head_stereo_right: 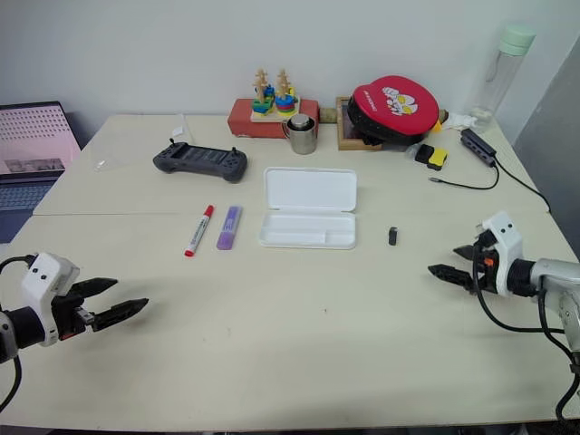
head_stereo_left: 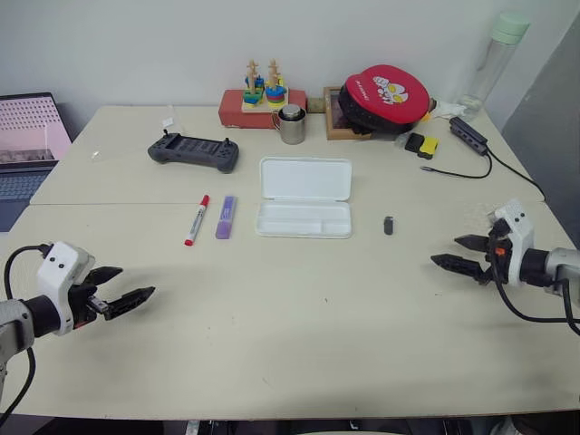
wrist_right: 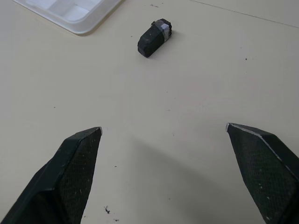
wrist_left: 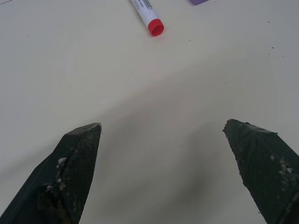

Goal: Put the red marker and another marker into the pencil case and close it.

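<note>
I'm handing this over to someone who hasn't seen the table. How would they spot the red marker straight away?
Find the open white pencil case in the middle of the table. Two pens lie side by side, apart from it, on the robot's left of it. The red marker is the outer one: slim, white-barrelled, with a red cap and red end, longer and thinner than the stubby lilac highlighter between it and the case.

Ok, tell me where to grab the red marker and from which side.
Probably mid-barrel on the red marker, from above with the left gripper, fingers across its width. It lies flat, alone, with the purple highlighter apart on its right leaving room.
</note>
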Controlling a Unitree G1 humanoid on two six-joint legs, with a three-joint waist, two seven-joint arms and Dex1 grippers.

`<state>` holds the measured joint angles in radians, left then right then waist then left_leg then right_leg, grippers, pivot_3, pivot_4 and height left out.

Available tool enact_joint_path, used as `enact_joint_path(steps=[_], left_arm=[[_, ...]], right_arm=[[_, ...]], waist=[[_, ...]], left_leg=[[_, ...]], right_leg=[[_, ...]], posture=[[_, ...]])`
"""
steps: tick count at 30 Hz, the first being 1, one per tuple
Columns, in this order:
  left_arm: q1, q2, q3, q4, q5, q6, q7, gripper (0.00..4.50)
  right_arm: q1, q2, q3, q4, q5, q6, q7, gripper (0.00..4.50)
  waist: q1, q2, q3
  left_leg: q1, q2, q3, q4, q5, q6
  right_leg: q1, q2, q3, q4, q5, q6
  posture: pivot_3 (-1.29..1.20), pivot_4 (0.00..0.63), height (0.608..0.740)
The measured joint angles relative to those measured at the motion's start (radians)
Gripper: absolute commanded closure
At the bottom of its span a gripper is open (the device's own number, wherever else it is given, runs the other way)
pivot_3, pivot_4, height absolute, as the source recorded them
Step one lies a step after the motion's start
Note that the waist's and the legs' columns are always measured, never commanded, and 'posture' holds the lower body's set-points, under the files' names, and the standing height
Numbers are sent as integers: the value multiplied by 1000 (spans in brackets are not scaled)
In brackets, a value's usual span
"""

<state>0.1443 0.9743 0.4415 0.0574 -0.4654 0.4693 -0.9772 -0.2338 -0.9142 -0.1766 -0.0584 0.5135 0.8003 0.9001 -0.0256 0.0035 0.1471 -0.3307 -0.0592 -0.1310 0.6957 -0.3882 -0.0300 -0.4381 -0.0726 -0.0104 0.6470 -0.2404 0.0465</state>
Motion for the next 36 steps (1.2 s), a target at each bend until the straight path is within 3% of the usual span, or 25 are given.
enact_joint_path(steps=[32,36], left_arm=[[-2,0,-3,-59,7,60,-16,0],[-68,-11,-19,-66,2,69,-12,0]], right_arm=[[7,-2,3,-17,-2,-4,39,20],[-40,4,30,-38,2,2,48,20]], waist=[[0,0,0],[0,0,0]], left_leg=[[0,0,0,0,0,0],[0,0,0,1,0,0]], right_leg=[[0,0,0,0,0,0],[0,0,0,1,0,0]], posture=[[0,150,740],[0,150,740]])
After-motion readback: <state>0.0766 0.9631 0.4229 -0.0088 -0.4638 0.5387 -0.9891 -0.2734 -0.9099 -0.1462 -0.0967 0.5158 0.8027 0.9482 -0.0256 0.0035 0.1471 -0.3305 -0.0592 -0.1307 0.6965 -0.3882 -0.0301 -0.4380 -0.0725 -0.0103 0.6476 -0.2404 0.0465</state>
